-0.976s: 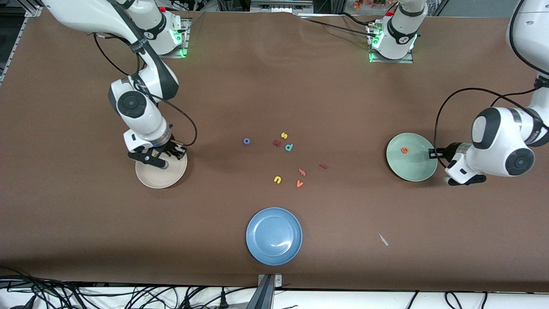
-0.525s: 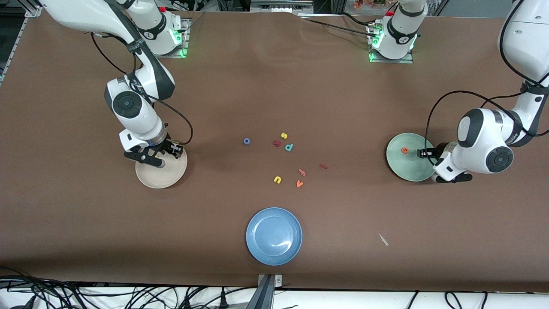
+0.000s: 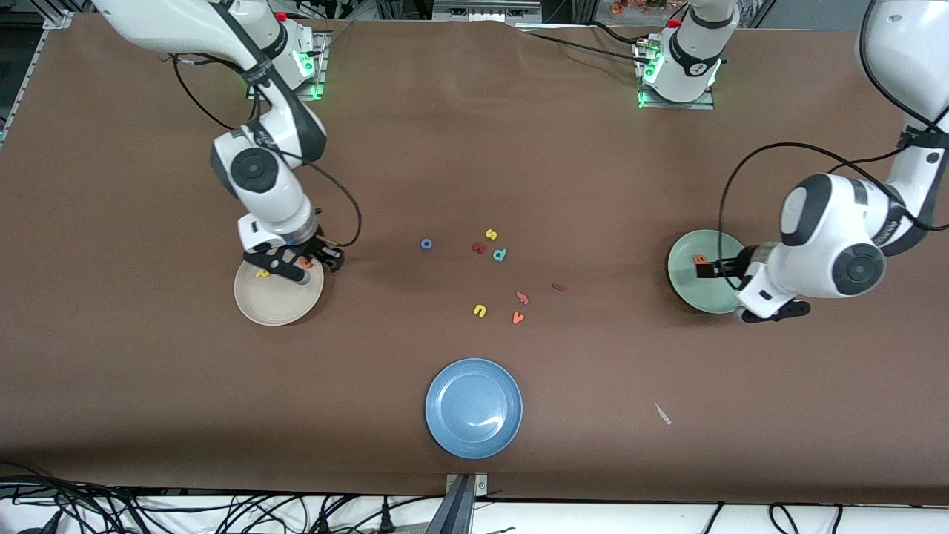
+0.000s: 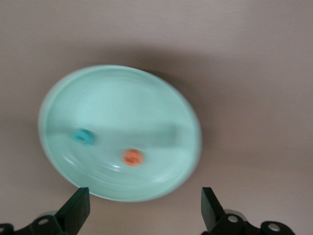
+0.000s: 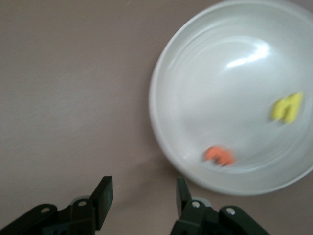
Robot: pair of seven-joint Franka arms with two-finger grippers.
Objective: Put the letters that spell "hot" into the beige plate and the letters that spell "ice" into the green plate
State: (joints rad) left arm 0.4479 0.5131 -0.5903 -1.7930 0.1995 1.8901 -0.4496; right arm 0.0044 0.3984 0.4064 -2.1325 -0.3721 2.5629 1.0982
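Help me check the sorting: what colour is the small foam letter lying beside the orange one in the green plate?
Teal; the left wrist view shows it best.

Hidden and blurred spots around both tools

The right tool (image 3: pixel 300 265) covers part of the beige plate (image 3: pixel 274 304), half hiding an orange letter (image 3: pixel 306 262); in the right wrist view that letter (image 5: pixel 219 155) is too smeared to read. The left tool (image 3: pixel 715 268) hides part of the green plate (image 3: pixel 704 297); its teal piece (image 4: pixel 84 136) is only a blur, and both fingers (image 4: pixel 76 211) are cut off by the picture's edge.
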